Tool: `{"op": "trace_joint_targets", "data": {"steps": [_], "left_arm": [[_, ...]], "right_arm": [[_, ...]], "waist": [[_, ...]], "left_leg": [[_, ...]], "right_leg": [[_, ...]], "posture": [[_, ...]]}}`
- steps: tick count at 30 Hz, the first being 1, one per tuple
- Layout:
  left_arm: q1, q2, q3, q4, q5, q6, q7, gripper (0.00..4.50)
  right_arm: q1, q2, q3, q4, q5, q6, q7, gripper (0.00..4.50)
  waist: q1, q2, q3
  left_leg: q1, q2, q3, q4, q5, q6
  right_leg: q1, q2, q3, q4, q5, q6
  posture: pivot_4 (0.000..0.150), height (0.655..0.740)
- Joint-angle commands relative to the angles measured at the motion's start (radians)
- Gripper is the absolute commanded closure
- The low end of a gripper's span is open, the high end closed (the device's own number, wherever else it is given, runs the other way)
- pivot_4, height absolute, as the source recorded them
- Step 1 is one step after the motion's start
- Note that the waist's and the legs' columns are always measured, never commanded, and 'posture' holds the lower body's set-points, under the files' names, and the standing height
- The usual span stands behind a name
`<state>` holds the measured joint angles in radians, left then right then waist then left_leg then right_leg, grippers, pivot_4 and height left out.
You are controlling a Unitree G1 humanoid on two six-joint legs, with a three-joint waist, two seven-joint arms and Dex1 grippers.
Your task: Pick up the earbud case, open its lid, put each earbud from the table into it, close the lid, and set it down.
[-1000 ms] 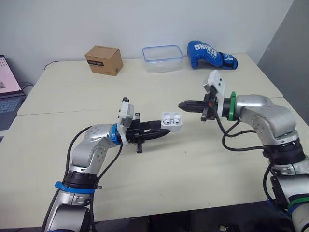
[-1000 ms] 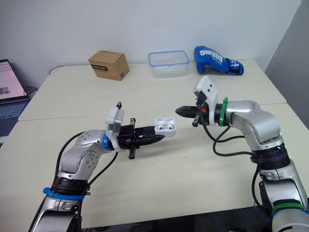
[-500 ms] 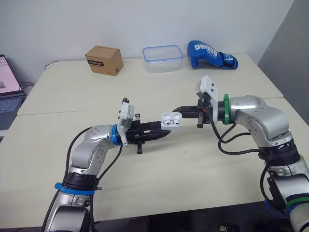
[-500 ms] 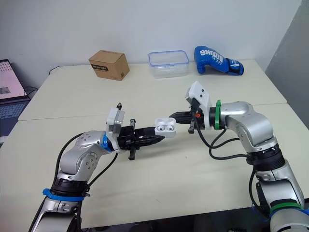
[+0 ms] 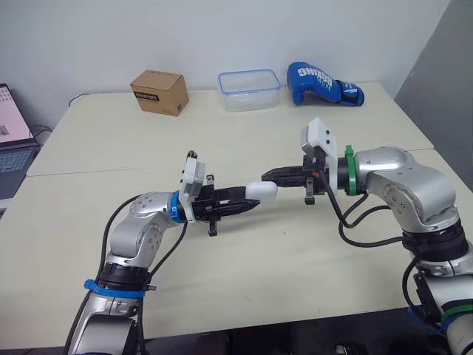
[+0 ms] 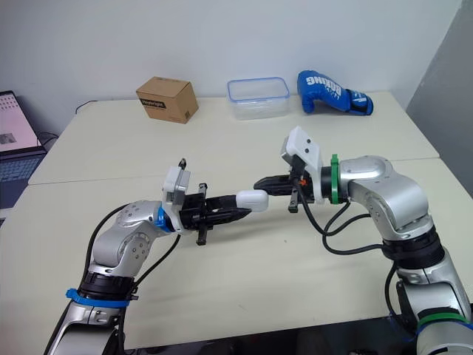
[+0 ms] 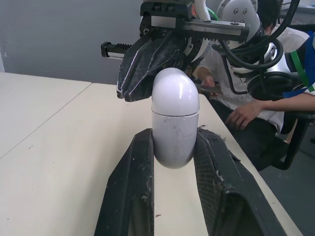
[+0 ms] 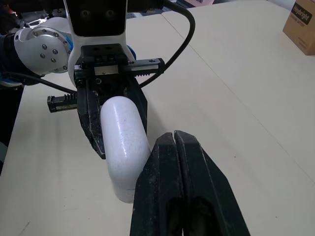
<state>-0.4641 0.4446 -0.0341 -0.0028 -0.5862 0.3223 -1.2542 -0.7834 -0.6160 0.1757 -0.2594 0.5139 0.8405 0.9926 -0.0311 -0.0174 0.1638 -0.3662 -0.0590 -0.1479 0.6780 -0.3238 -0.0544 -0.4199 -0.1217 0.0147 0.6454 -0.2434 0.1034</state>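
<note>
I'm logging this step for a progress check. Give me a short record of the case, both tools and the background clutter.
earbud case: lid closed, held above the table
left tool: shut on the earbud case's lower half
right tool: shut, tips against the lid
task stage: lid closed, case not yet set down
background: cardboard box, plastic container, boxing glove, laptop

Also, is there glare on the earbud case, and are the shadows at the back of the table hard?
Left wrist view: the earbud case has a soft highlight on its rounded lid, no harsh glare; its seam is visible. Right wrist view: evenly lit, matte. Left eye view: the cardboard box and plastic container cast only faint, soft shadows.
</note>
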Motion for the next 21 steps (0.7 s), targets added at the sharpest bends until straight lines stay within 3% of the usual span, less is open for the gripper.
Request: {"op": "trace_joint_targets", "data": {"steps": [1,13,21], "left_arm": [[-0.007,0.001,0.014,-0.012,0.002,-0.016,0.013,3.73],[-0.011,0.006,0.016,-0.016,0.017,0.034,0.082,3.73],[-0.076,0.031,-0.004,0.016,0.025,0.382,0.292,3.73]], "right_arm": [[0.011,-0.005,-0.026,-0.060,0.026,-0.002,-0.002,4.47],[0.020,-0.008,-0.037,-0.035,0.000,-0.046,-0.012,4.47],[0.060,-0.104,-0.084,0.030,-0.018,-0.120,0.062,4.47]], "waist": [[0.000,0.000,0.000],[0.000,0.000,0.000],[-0.001,0.000,0.000]], "left_leg": [[0.000,0.000,0.000,0.000,0.000,0.000],[0.000,0.000,0.000,0.000,0.000,0.000],[0.000,0.000,0.000,0.000,0.000,0.000]], "right_leg": [[0.000,0.000,0.000,0.000,0.000,0.000],[0.000,0.000,0.000,0.000,0.000,0.000],[0.000,0.000,0.000,0.000,0.000,0.000]], "posture": [[0.150,0.7307],[0.150,0.7307],[0.150,0.7307]]}}
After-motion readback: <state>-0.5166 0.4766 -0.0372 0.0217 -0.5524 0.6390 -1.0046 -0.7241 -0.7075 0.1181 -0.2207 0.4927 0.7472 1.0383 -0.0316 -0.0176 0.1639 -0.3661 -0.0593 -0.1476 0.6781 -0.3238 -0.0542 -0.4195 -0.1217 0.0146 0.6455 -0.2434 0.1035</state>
